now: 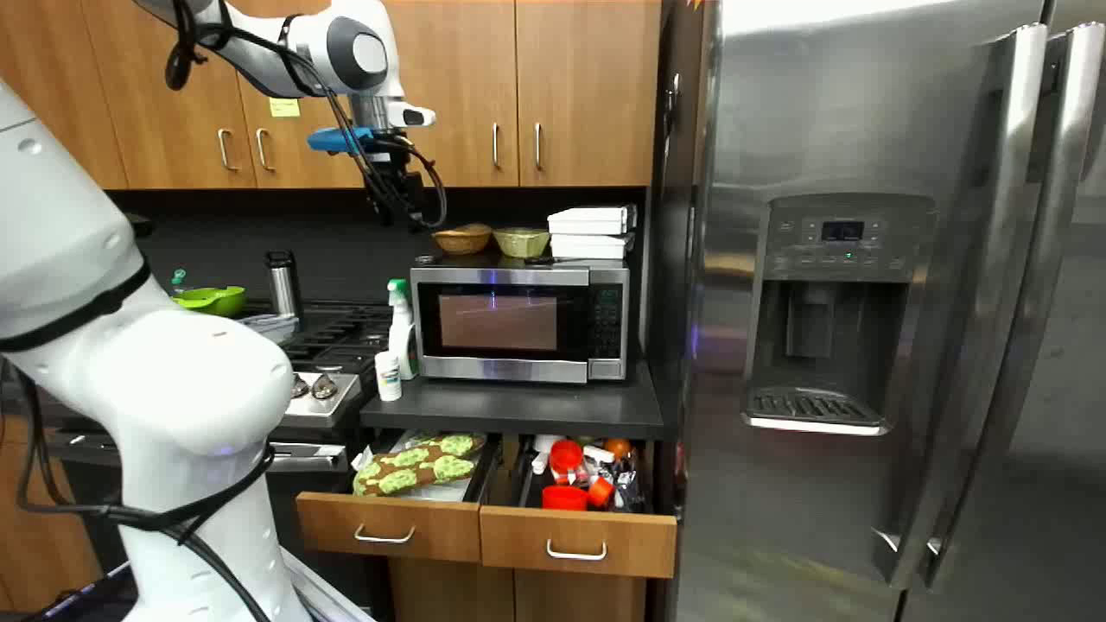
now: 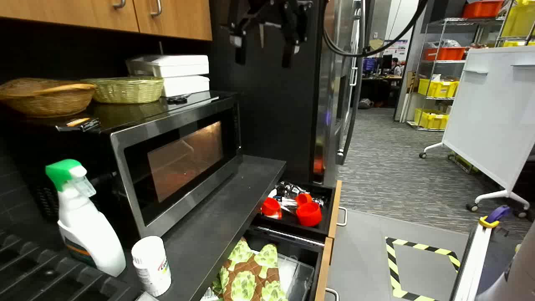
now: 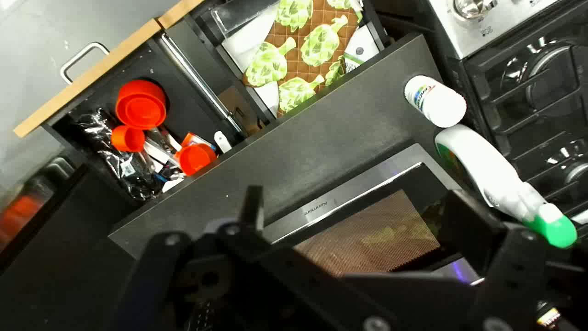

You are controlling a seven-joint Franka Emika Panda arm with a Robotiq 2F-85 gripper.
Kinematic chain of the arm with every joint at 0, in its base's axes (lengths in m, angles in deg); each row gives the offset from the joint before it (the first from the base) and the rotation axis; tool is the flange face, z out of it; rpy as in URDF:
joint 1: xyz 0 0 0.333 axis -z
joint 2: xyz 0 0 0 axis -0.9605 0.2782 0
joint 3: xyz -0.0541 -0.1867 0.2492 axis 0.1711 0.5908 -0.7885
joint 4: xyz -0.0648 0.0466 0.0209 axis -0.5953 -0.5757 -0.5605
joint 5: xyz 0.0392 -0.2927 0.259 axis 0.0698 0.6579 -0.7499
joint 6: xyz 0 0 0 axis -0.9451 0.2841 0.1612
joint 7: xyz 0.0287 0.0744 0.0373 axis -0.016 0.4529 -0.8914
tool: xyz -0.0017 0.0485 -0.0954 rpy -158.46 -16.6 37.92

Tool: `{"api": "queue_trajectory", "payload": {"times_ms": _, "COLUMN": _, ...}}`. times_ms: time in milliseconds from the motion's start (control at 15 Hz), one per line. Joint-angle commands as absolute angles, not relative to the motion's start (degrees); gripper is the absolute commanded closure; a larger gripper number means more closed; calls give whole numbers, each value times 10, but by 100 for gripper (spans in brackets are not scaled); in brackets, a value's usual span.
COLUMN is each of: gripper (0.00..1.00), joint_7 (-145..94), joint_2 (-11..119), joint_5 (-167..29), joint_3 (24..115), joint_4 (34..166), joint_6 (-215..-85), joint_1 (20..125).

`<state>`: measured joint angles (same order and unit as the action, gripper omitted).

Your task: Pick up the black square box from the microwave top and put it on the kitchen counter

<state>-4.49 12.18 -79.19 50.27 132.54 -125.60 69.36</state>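
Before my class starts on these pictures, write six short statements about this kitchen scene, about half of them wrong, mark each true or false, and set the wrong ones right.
1. The microwave stands on the kitchen counter. True.
2. The two drawers under the counter are shut. False: the drawers are both pulled open.
3. The fingers stand open. True.
4. The spray bottle stands on top of the microwave. False: the spray bottle stands beside it.
5. White containers are stacked on the microwave. True.
6. The red cups share a drawer with the patterned cloth. False: the red cups and the patterned cloth lie in separate drawers.
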Motion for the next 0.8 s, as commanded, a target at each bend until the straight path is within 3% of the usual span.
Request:
{"api": "queue_trajectory", "payload": {"times_ms": 0, "gripper": 0, "joint_7": -43, "joint_2": 123, "joint_5": -789, "joint_3": 507, "joint_4": 1324, "joint_6": -1255, "joint_1": 688}}
{"api": "queue_trajectory", "payload": {"times_ms": 733, "gripper": 0, "joint_7": -52, "joint_2": 141, "joint_5": -781, "joint_3": 506, "joint_4": 1312, "joint_6": -1250, "joint_1": 686}}
